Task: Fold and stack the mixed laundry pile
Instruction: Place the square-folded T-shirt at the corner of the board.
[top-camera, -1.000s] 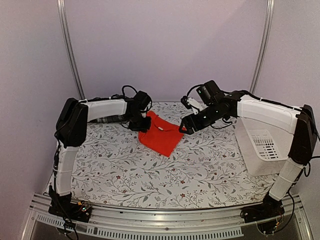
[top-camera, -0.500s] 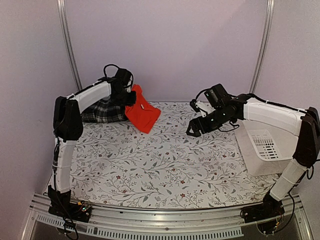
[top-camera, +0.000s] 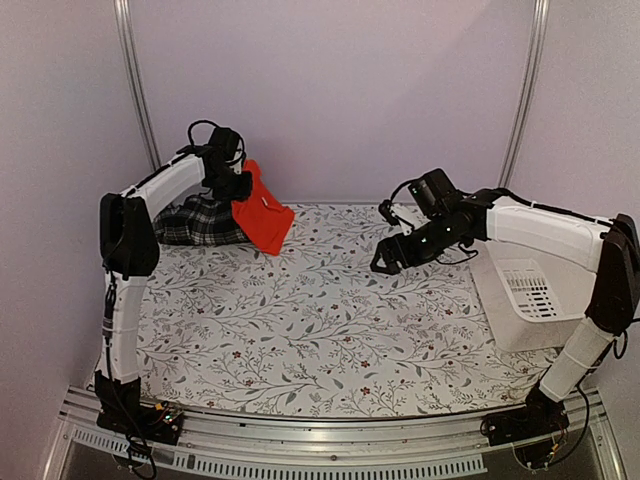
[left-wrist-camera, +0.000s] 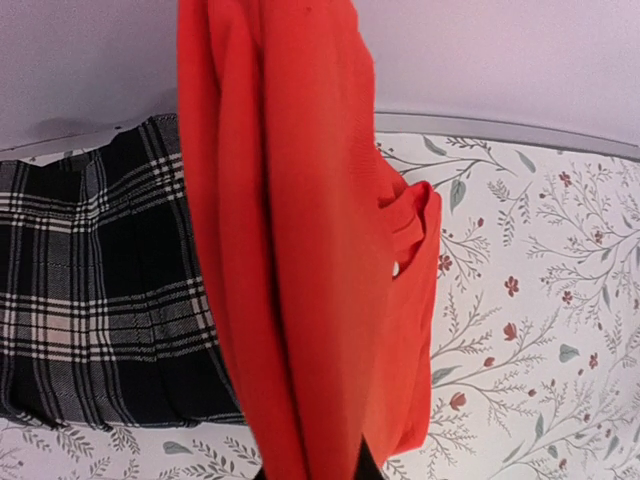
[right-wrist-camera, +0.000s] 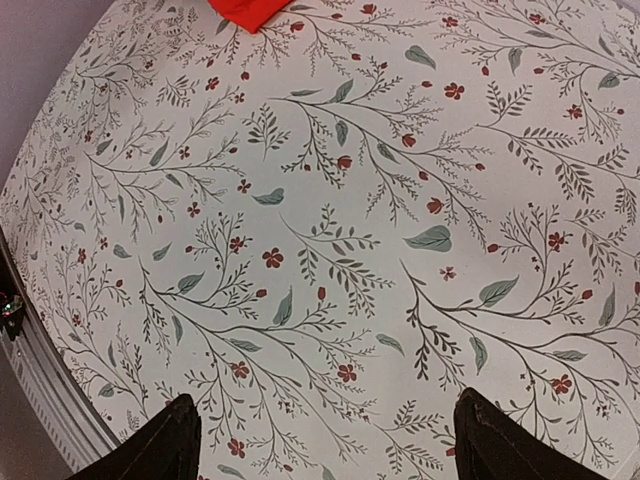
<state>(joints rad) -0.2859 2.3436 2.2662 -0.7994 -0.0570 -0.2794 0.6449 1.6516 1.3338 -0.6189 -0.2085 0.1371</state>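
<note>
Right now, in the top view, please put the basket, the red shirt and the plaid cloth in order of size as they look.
1. basket, largest.
2. red shirt and plaid cloth: about alike. The shirt hangs lifted, nearer the camera, and the cloth is partly hidden, so I do not rank them.

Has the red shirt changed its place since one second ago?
Yes. The red shirt has gone left and up, toward the left wall rail; it now hangs from the left end effector by the plaid garment.
</note>
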